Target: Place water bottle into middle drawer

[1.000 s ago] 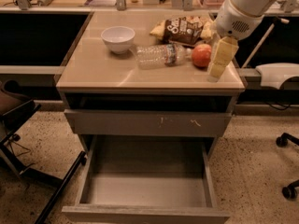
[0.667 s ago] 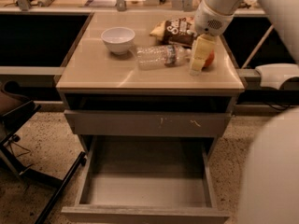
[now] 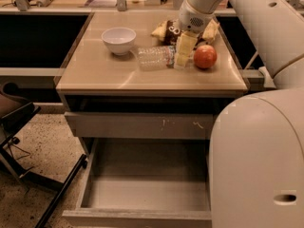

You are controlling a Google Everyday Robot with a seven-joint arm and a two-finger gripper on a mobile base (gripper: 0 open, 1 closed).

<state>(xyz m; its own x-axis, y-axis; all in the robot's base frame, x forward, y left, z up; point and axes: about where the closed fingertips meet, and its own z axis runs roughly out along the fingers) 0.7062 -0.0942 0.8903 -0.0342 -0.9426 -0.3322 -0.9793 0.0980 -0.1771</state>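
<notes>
**Gripper down at the bottle's end, drawer open below**

Gripper (image 3: 182,55) is low over the worktop (image 3: 95,77), right of centre and about midway between the back and front edges. It sits at the right end of the water bottle (image 3: 153,58). How wide it stands, and whether it has hold of the bottle, cannot tell.

The bottle lies on its side near the worktop centre, long axis running left to right. Its right end is hidden behind the gripper.

Around it:
- White bowl (image 3: 118,40), upright, to the left of the bottle and nearer the back edge, clear of it.
- Red apple (image 3: 205,57), just beside the gripper on the side toward the right edge, very close to it.
- Snack bag (image 3: 163,31), near the back edge and partly hidden behind the gripper and its wrist.

The arm (image 3: 247,13) comes in from the back right corner, above the bag and apple.

Under the front edge is a shut grey drawer front (image 3: 142,125) with pale scratches. Below it the middle drawer (image 3: 142,194) is pulled out with a bare grey floor. The robot's pale body (image 3: 256,165) covers the drawer's right part.

A dark chair (image 3: 14,115) stands on the speckled floor (image 3: 42,141), left of the cabinet
</notes>
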